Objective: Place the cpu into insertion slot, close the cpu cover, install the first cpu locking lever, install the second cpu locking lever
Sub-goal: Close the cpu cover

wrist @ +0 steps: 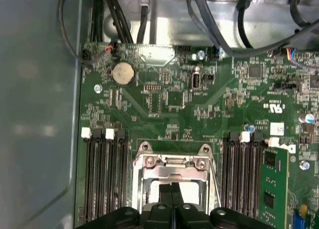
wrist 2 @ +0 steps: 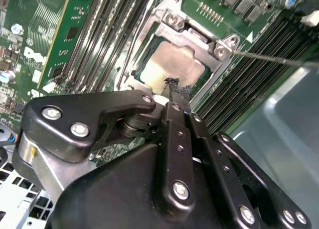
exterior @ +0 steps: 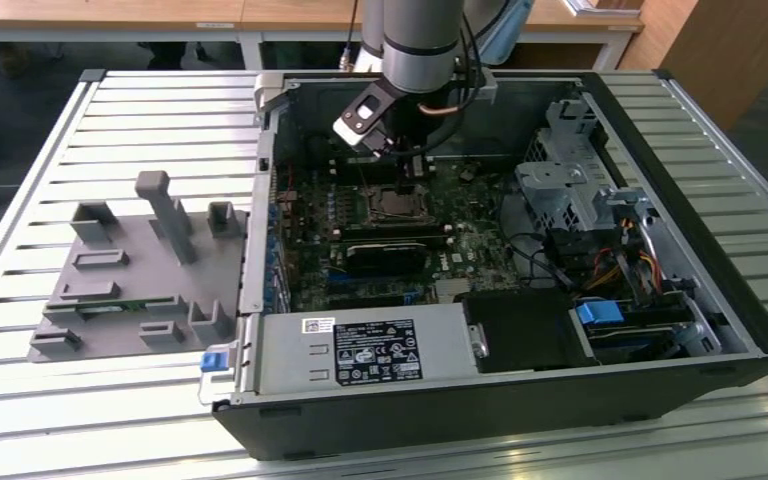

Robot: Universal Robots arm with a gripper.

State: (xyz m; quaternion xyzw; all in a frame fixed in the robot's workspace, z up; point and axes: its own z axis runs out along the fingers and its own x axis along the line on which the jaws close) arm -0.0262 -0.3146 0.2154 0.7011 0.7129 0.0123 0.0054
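Exterior view, its left to its right: grey fixture tray [exterior: 117, 290]; open computer case [exterior: 491, 420]; my gripper [exterior: 415, 172] over the insertion slot [exterior: 372, 203]; drive cage [exterior: 564, 190]. Second wrist view: cpu [wrist 2: 172, 64] seated in the slot, cpu cover [wrist 2: 199, 40] lying over it, my fingers [wrist 2: 173, 119] pressed together, empty, tips at the cover's edge. Wire locking lever [wrist 2: 274, 58] sticks out, unlatched by my judgement: lever step in hand, calling for fine aim on thin wire. Print: white power-supply label [exterior: 373, 352], unread.

The circuit board [wrist: 164, 104] is green with fine pale tracing. The cpu [wrist 2: 172, 64] top is silvery-grey and the cpu cover [wrist 2: 197, 36] is bright silver. The gripper [wrist 2: 176, 85] is black, as is the computer case [exterior: 491, 410]. The table [exterior: 77, 120] shows pale grey striped slats.
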